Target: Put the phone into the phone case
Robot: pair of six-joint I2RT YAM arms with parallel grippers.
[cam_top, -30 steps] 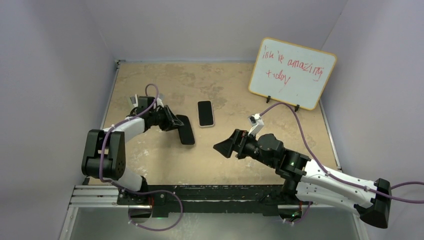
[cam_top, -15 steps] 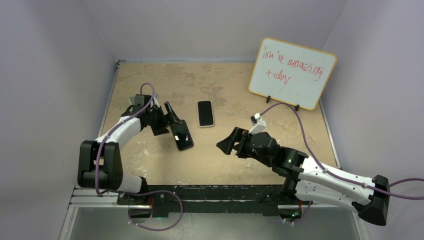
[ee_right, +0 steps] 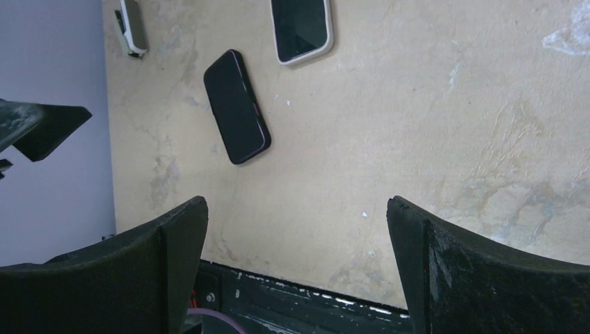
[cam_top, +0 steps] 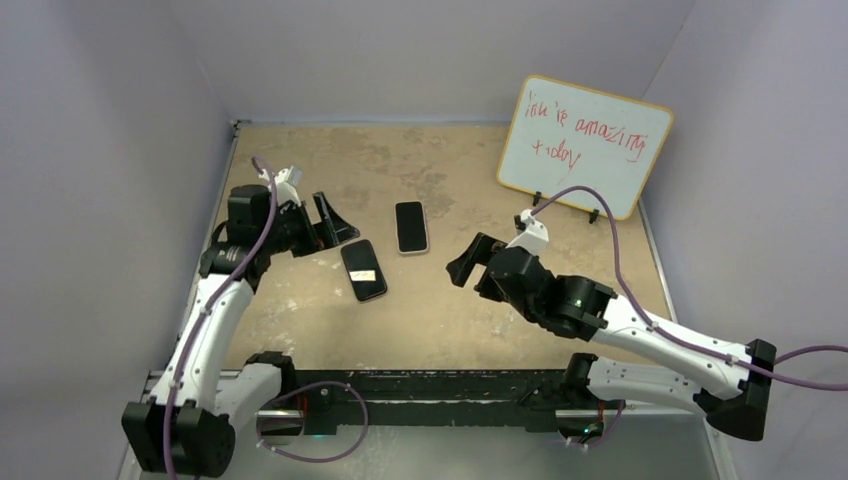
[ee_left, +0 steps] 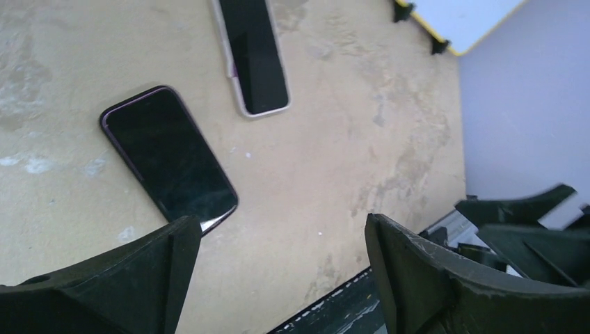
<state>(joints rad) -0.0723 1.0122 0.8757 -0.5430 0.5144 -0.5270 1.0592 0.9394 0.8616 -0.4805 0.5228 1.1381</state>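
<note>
Phone not yet in case, both claws empty

Phone [cam_top: 363, 270], dark with a purplish edge, lies flat on the bench [cam_top: 420, 320], glossy face up. It sits just beside the phone case [cam_top: 411, 227], on the case's left-arm side and a bit nearer the arm bases, skewed to it and not touching. The case is white-rimmed, flat and dark inside; it looks empty, can't confirm. Left claw [cam_top: 333, 222] has its fingers spread wide and holds nothing, hovering on the case's left, beyond the phone. Right claw [cam_top: 470, 262] is also spread and empty, on the case's right and nearer the bases. Progress as judged: nothing done toward insertion. Left to do: grasp the phone, line it up over the case, press it in.
</note>
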